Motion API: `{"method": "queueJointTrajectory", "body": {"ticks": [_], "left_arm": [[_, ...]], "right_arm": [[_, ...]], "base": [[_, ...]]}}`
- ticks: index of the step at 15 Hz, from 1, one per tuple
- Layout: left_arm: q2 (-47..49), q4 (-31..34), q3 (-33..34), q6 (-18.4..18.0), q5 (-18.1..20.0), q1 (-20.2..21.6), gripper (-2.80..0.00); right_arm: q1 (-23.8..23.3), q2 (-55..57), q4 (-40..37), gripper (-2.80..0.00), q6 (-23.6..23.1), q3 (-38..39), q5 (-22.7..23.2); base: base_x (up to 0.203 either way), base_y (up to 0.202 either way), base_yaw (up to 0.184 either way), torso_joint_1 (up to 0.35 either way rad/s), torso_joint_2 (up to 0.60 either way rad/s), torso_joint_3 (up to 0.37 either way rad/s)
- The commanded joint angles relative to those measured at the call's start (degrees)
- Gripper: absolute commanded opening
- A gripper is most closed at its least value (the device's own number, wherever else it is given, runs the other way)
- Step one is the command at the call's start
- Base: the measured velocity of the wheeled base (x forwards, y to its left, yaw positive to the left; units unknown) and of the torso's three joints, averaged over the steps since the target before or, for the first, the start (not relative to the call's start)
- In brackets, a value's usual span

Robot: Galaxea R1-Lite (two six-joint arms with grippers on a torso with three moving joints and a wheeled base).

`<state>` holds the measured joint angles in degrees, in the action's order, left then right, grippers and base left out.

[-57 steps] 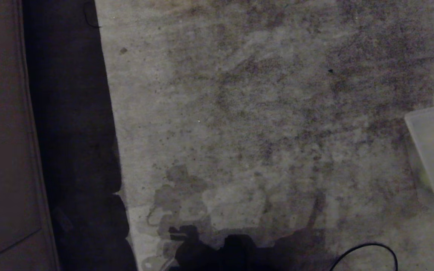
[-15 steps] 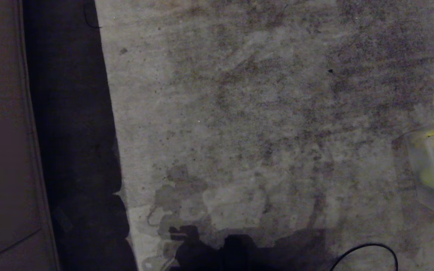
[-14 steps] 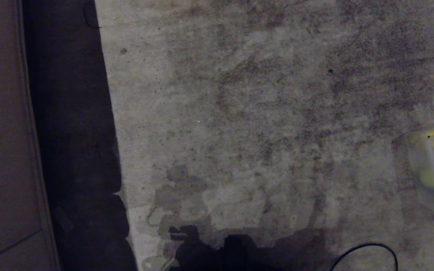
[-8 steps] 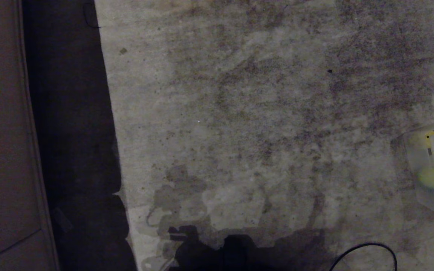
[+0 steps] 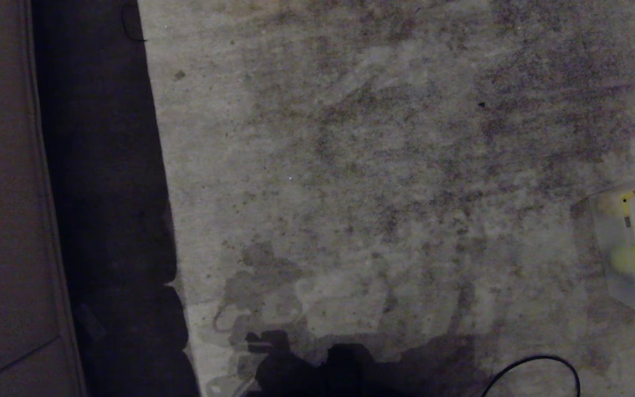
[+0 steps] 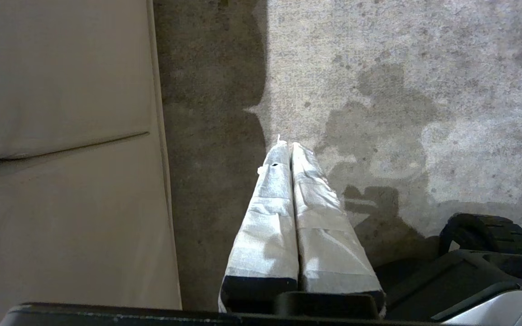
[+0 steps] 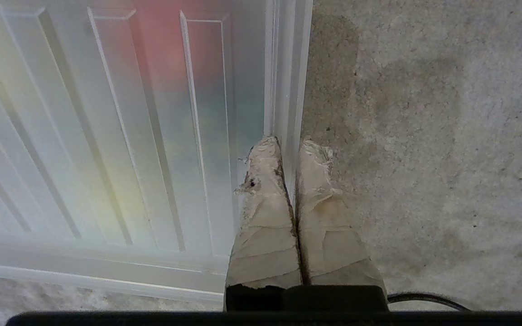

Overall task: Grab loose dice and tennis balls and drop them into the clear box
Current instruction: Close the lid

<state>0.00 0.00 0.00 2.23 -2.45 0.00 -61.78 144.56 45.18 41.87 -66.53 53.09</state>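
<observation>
- Clear box (image 5: 618, 248): translucent, frosted-looking wall, standing on the stained concrete floor (image 5: 361, 165) at the far right edge of the head view; only its left end is in frame.
- Through the box wall a fuzzy yellow-green blob reads as a tennis ball (image 5: 623, 258); a second yellow patch near the box's upper corner cannot be identified.
- Ribbed clear lid (image 7: 120, 127): flat panel with raised ribs and a stepped rim, lying over the box; red and yellowish tints show through it, shapes too diffuse to name.
- Right gripper (image 7: 290, 149): tape-wrapped fingers (image 7: 265, 199) pinched narrowly on the lid's rim, one finger on the ribbed face, the other on the outer side toward the floor.
- Left gripper (image 6: 288, 147): taped fingers pressed together, holding nothing, hanging over the floor well apart from the box, beside a beige panel (image 6: 61, 136).
- Head view only: the box wall and the ball inside; neither gripper appears there.
- Right wrist view only: the lid's rib pattern and the grip on its rim.
- Left wrist view only: the robot's dark base (image 6: 478, 262) below the idle gripper.
- Black cable (image 5: 538, 369) loops on the floor, near the box.
</observation>
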Motion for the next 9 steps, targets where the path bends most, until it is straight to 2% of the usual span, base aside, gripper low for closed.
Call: {"method": "queueJointTrajectory", "body": {"ticks": [1, 8, 9], "left_arm": [[0.04, 0.00, 0.09, 0.05, -0.01, 0.00, -2.80], [0.08, 0.00, 0.09, 0.05, -0.04, 0.00, -2.80], [0.09, 0.00, 0.09, 0.05, -0.01, 0.00, -2.80]], "right_arm": [[0.72, -0.62, 0.04, -2.80, 0.23, 0.22, 0.44], [1.76, -2.70, -0.18, -2.80, 0.14, 2.37, 0.43], [2.07, -2.70, -0.09, -1.46, 0.01, 2.45, 0.30]], "base": [[0.000, 0.000, 0.000, 0.000, 0.00, 0.000], [0.000, 0.000, 0.000, 0.000, 0.00, 0.000], [0.000, 0.000, 0.000, 0.000, 0.00, 0.000]]}}
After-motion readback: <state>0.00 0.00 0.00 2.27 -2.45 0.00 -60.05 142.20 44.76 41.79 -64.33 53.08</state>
